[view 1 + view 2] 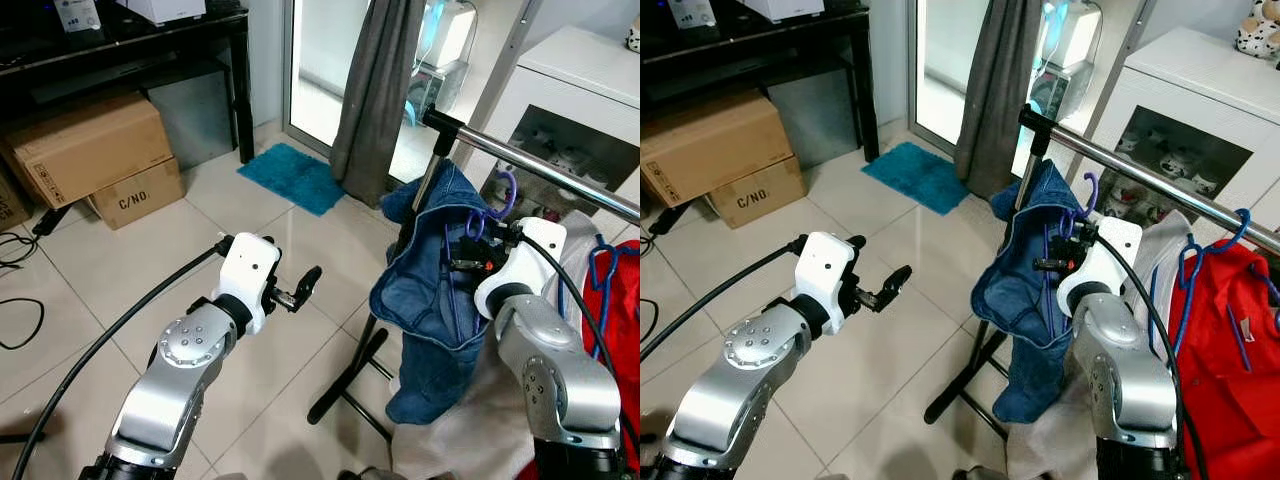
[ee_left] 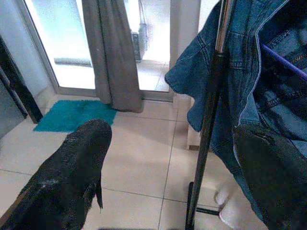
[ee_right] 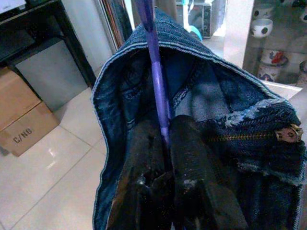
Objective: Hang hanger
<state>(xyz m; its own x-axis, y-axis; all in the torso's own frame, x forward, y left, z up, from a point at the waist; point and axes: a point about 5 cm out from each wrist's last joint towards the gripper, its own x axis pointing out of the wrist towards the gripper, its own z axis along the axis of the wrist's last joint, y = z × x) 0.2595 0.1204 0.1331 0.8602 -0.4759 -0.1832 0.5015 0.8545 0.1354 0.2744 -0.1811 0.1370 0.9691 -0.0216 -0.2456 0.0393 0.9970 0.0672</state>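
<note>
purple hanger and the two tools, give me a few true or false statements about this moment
1. The right tool is shut on the purple hanger. True.
2. The left tool holds the denim garment. False: it is open, holding nothing, apart from the garment.
3. The purple hanger's hook is near the metal rail. True.
4. The red garment lies on the floor. False: it hangs on a blue hanger at the rail.

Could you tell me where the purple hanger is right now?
The purple hanger is just below the metal rail at the rack's left end, carrying the denim garment, with the right gripper shut on it.
</note>
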